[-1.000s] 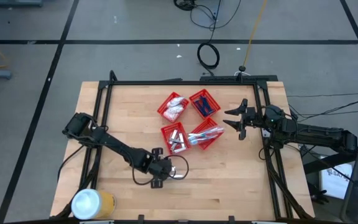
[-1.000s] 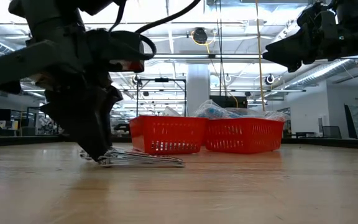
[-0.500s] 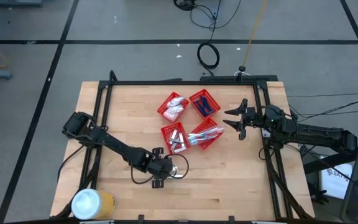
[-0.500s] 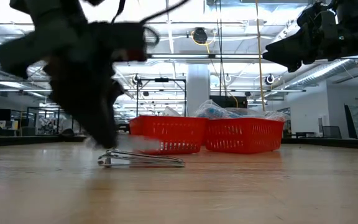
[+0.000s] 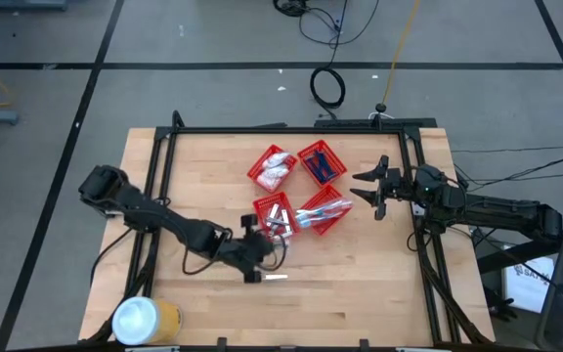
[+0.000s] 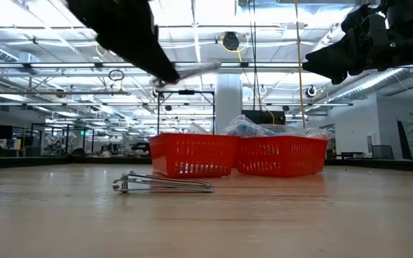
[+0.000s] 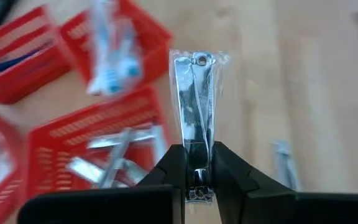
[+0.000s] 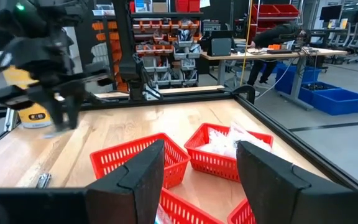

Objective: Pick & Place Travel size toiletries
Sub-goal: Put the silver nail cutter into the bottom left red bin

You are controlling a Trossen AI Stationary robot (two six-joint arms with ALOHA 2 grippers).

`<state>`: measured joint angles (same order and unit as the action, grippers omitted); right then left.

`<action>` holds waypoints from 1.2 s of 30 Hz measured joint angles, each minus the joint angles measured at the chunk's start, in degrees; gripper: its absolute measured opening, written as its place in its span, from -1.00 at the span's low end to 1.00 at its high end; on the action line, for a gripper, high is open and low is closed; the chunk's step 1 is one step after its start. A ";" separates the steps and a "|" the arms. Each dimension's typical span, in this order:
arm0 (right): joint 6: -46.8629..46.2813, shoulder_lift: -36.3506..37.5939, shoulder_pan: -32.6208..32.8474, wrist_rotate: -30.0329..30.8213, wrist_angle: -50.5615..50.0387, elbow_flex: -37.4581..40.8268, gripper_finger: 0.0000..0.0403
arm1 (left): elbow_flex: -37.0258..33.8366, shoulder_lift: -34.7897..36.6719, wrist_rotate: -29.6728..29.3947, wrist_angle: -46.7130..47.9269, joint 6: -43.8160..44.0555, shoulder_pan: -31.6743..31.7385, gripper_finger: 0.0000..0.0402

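Toiletries: a silvery nail clipper in a clear wrapper point(image 7: 194, 99), pinched at one end and lifted off the counter, near the basket of like items.
Second clipper: point(image 5: 276, 277) lies flat on the bare wood, just beside the left tool.
Left tool: point(image 5: 259, 244) closed on the wrapped clipper.
Right tool: point(image 5: 368, 189) fingers apart, holding nothing, hanging near the counter's right edge.
Baskets: four red mesh baskets point(image 5: 309, 191) clustered mid-counter, holding white sachets, dark blue razors, silvery pieces, pastel toothbrushes.
Counter: pale wood point(image 5: 360, 274) with a black frame.
Can: one yellow can, white lid point(image 5: 145, 320), at the near left corner.
Room: grey floor with cables; shelving and desks beyond.
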<state>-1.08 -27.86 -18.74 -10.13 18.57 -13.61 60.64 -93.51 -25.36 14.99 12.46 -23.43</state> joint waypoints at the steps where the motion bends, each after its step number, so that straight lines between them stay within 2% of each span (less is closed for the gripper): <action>1: 0.00 0.00 0.00 0.01 -0.01 0.00 -0.07 | 0.00 0.00 -0.91 0.09 0.48 0.67 -0.80; 8: 0.00 -0.04 0.00 0.00 0.00 0.00 -0.07 | 0.00 0.00 1.44 0.17 6.83 7.55 -0.82; 14: 0.00 -0.04 0.00 0.00 -0.02 0.00 -0.07 | 0.00 0.00 3.83 0.54 7.80 11.31 -0.79; 21: 0.09 -0.04 0.00 0.00 -0.04 0.00 -0.07 | 0.00 0.00 4.43 6.76 17.03 14.87 -0.79; 25: 0.23 -0.04 0.00 0.01 -0.04 0.00 -0.07 | 0.00 0.01 4.32 9.00 19.68 15.94 -0.76; 31: 0.24 -0.04 0.00 0.02 -0.04 0.00 -0.07 | 0.00 0.00 4.32 8.57 19.61 16.38 -0.82; 36: 0.23 -0.04 0.00 0.02 -0.07 0.00 -0.07 | 0.00 0.00 4.32 8.57 19.59 16.42 -0.75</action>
<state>-0.85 -27.90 -18.74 -10.11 18.50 -13.61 60.64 -93.51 -21.04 23.55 32.05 -7.01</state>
